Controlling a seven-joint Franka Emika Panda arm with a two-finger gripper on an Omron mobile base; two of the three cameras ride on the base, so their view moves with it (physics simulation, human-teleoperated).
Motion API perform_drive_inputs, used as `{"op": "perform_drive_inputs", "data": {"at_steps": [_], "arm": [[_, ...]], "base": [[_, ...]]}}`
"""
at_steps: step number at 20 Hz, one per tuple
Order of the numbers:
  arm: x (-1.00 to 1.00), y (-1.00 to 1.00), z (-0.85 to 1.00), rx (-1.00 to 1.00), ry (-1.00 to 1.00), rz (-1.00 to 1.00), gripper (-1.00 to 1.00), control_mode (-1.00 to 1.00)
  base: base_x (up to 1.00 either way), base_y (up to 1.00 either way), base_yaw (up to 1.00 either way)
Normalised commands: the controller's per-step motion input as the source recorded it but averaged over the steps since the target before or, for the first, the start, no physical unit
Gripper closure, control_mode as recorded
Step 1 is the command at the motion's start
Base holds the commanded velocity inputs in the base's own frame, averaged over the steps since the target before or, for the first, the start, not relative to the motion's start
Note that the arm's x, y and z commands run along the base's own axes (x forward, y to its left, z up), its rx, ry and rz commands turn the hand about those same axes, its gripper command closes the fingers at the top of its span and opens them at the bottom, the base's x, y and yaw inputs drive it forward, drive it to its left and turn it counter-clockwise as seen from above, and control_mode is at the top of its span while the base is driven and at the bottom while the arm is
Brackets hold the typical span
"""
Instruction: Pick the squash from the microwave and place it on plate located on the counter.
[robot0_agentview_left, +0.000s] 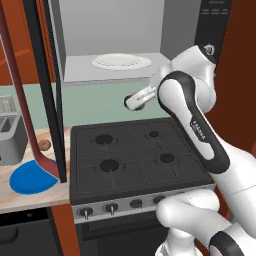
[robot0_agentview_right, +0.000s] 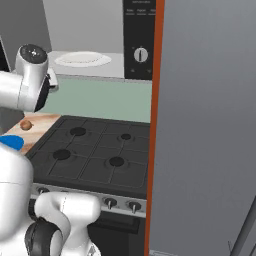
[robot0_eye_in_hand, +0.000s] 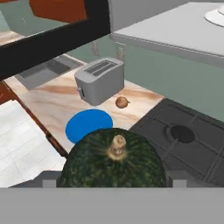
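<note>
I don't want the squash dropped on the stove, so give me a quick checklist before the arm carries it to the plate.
1. Squash held at the gripper: ok, it sits between the fingers, stem up.
2. Squash out of the microwave: ok, the turntable is bare.
3. Plate free to receive: ok, nothing on it.
4. Brown egg-shaped object off the plate: ok, it lies beside the toaster.
5. Open microwave door clear of the path: cannot tell.

plate (robot0_agentview_left: 30, 181) on counter (robot0_agentview_left: 30, 197), left of stove (robot0_agentview_left: 132, 155) | egg-shaped item (robot0_agentview_left: 45, 145) behind plate | toaster (robot0_agentview_left: 10, 137) further left | microwave (robot0_agentview_left: 112, 40) above stove, turntable (robot0_agentview_left: 121, 61) inside | squash (robot0_eye_in_hand: 113, 162) above stove's left edge
</note>
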Motion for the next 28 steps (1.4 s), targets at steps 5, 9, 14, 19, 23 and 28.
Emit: {"op": "perform_drive_inputs", "data": {"at_steps": [5, 9, 14, 19, 23, 28], "arm": [[-0.53, 0.82, -0.98, -0.15, 0.0, 0.31, 1.0, -1.0], [-0.36, 0.66, -1.0, -0.07, -0.03, 0.28, 1.0, -1.0], [-0.11, 0.42, -0.8, -0.01, -0.01, 0.22, 1.0, -1.0], [0.0, 0.36, -0.53, 0.0, 0.0, 0.12, 1.0, -1.0], [0.0, 0.46, -0.51, 0.0, 0.0, 0.09, 1.0, -1.0], [0.15, 0.38, -0.17, 0.0, 0.0, 0.03, 1.0, -1.0]], "base": [[0.0, 0.0, 0.0], [0.0, 0.0, 0.0], [0.0, 0.0, 0.0], [0.0, 0.0, 0.0], [0.0, 0.0, 0.0], [0.0, 0.0, 0.0]]}}
